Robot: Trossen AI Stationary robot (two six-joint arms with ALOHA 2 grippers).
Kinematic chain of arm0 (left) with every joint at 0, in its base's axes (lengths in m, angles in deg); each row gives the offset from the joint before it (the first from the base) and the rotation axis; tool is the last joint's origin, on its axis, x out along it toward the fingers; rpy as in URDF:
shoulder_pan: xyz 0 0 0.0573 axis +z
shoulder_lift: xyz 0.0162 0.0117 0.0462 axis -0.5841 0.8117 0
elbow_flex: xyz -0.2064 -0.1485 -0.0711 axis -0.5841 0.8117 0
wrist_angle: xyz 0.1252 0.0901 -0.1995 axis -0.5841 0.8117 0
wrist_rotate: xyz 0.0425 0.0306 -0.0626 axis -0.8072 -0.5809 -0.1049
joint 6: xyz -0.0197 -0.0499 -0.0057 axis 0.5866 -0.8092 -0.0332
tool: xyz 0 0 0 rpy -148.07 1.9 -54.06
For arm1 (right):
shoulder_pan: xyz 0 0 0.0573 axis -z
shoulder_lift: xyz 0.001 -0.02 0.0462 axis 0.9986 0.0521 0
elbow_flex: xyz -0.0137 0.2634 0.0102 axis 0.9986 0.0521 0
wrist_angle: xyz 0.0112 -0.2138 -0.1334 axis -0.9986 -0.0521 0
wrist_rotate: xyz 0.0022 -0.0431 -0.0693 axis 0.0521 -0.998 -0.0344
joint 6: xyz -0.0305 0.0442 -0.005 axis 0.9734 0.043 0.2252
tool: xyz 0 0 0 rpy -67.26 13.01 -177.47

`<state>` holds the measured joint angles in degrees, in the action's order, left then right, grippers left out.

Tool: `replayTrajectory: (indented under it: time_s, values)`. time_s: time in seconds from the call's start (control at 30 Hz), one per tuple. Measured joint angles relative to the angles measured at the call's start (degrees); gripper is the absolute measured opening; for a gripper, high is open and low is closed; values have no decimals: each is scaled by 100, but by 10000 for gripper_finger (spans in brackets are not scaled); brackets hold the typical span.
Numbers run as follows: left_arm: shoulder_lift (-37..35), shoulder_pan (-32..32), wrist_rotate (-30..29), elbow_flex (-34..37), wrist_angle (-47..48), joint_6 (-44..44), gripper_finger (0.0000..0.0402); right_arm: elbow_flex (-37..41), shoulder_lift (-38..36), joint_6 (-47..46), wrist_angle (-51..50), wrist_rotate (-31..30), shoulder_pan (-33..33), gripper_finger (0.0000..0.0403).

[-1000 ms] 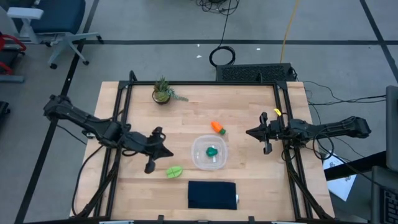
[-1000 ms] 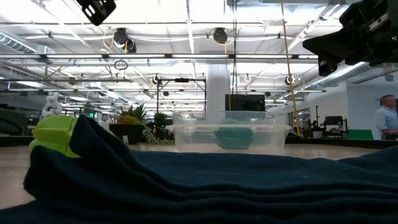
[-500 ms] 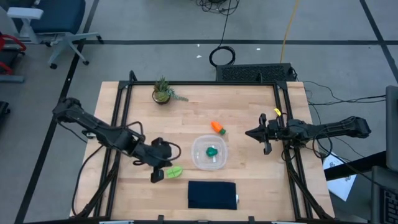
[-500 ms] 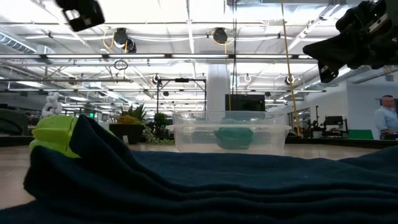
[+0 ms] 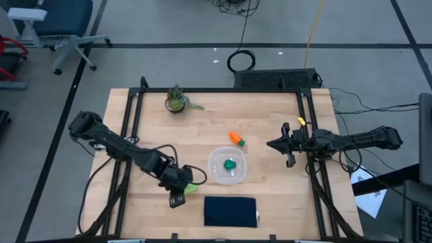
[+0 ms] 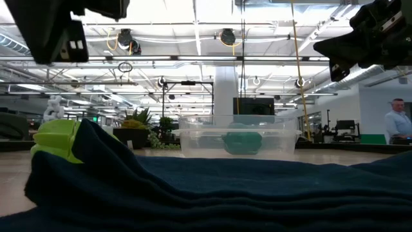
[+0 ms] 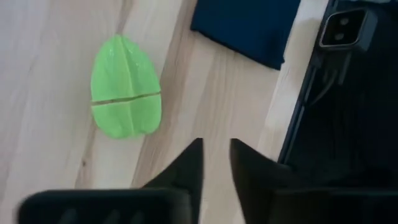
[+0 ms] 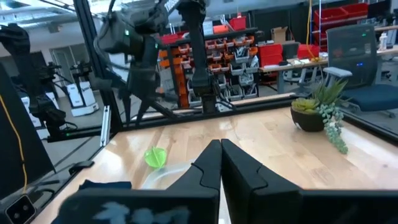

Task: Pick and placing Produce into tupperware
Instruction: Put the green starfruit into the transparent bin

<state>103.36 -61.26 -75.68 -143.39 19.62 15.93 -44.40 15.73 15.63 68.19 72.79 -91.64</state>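
The thick, rounded light-green piece of produce lies on the wood left of the clear tupperware (image 5: 217, 177); the left wrist view shows it (image 7: 124, 102) just beyond my left gripper's fingers. The dark green lump (image 5: 231, 163) sits inside the tupperware (image 6: 238, 137). The orange carrot (image 5: 236, 138) lies on the table beyond the container. My left gripper (image 5: 181, 190) hovers above the table beside the light-green piece, pointing down, with a narrow gap (image 7: 216, 163) between its fingers and touching nothing. My right gripper (image 5: 287, 144) waits shut at the table's right side, raised (image 8: 219, 163).
A dark navy pad (image 5: 230, 211) lies near the table's near edge, right of my left gripper, and fills the low view's foreground (image 6: 225, 187). A potted spiky plant (image 5: 177, 99) stands at the far left. Black frame rails run along both table sides.
My left gripper has moved toward the near edge and to the right, from left of the tupperware to a spot beside the light-green piece, and it now looms larger in the low view. The produce and the container have stayed in place.
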Motion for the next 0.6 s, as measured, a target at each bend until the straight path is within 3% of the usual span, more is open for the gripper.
replayTrajectory:
  time_s: [0.37, 0.6]
  values:
    - [126, 364, 80, 0, -135, -211, 285, 2, 4, 54, -97, 334, 0, 0]
    - [124, 668, -247, 0, -135, -62, 353, 4, 4, 80, -119, 446, 0, 0]
